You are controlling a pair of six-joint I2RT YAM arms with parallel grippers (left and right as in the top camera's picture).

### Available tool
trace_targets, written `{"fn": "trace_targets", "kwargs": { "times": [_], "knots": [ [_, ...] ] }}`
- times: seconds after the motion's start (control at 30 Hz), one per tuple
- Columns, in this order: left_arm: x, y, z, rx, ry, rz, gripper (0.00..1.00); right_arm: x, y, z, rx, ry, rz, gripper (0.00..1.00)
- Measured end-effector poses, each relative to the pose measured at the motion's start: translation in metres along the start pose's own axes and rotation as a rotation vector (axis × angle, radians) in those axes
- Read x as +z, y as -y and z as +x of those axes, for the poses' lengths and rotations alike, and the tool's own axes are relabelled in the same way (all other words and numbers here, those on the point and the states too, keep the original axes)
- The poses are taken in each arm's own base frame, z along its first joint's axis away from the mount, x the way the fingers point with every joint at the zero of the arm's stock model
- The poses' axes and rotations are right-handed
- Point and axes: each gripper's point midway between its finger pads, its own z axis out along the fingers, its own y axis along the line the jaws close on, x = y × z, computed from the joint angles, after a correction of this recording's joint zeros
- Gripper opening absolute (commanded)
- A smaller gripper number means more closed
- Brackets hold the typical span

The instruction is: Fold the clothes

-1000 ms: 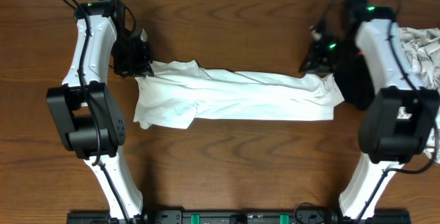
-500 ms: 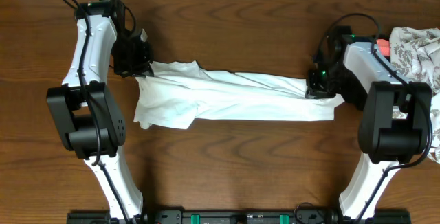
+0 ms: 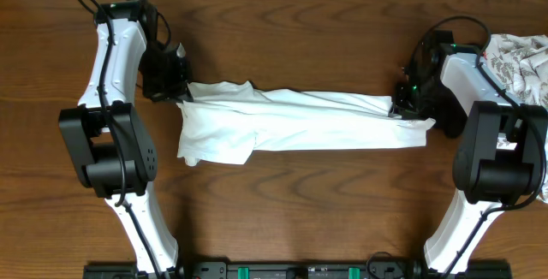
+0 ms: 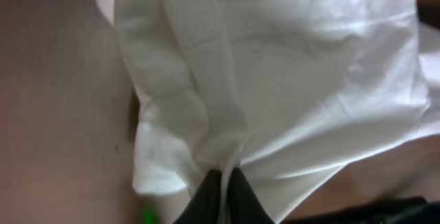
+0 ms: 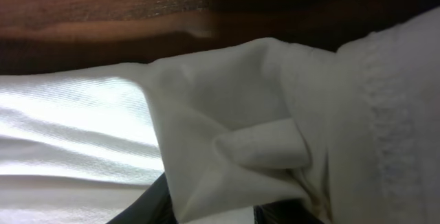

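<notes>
White T-shirt [image 3: 300, 121]: lies on the brown wooden surface [image 3: 282, 31], pulled out into a long, narrow, rumpled band running 9 to 3 o'clock across the middle. The 9 o'clock end is wider, with a flap hanging toward 6. The 3 o'clock end is bunched and flat on the wood.

Left fingers [image 4: 210, 196]: at the shirt's 10 o'clock corner. Wrist view shows both dark tips pressed together on a pinched ridge of cloth, with creases fanning away from the pinch.

Right fingers [image 5: 148, 207]: at the shirt's 3 o'clock end. Wrist view shows dark tips apart at the lower edge, with a thick rolled fold of white cloth filling the gap. Cannot tell whether they press the cloth or only flank it. A ribbed hem runs along the 3 o'clock side of that view.

Patterned pale cloth [image 3: 522, 56]: heaped at the surface's 2 o'clock edge, behind the right arm and apart from the shirt.
</notes>
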Motion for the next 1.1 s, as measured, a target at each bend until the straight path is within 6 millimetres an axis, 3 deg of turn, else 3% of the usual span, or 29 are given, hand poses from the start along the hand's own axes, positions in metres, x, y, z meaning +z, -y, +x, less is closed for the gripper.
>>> {"fn": "trace_targets", "kwargs": {
  "times": [0.07,0.1,0.17,0.2,0.33,0.5,0.67,0.8,1.1],
  "knots": [
    [0.0,-0.001,0.009,-0.012,-0.037,-0.003,0.1,0.0,0.0,0.0,0.0,0.0,0.0,0.33],
    [0.0,-0.001,0.012,-0.015,-0.048,-0.004,0.26,0.0,0.0,0.0,0.0,0.001,0.0,0.33],
    [-0.001,-0.002,0.016,-0.015,-0.063,-0.008,0.48,0.0,0.0,-0.001,0.0,0.002,-0.001,0.33],
    [-0.001,-0.002,0.017,-0.017,-0.066,-0.01,0.5,0.0,0.0,-0.001,0.0,0.004,-0.001,0.33],
    [-0.001,-0.003,0.018,-0.025,-0.074,-0.013,0.5,0.0,-0.001,-0.001,-0.001,0.004,-0.002,0.33],
    [-0.001,-0.001,0.018,-0.025,-0.072,-0.005,0.36,0.0,-0.001,-0.001,0.0,0.004,-0.003,0.33],
    [0.0,0.008,-0.007,0.009,0.027,0.05,0.3,0.0,-0.001,-0.001,0.0,0.004,-0.004,0.33],
    [0.0,0.022,-0.027,0.092,0.11,0.075,0.26,0.0,-0.001,-0.001,0.0,0.004,-0.005,0.32],
    [0.024,0.073,-0.02,0.315,0.104,0.072,0.24,0.0,-0.001,0.001,0.001,-0.003,-0.008,0.32]
  ]
}}
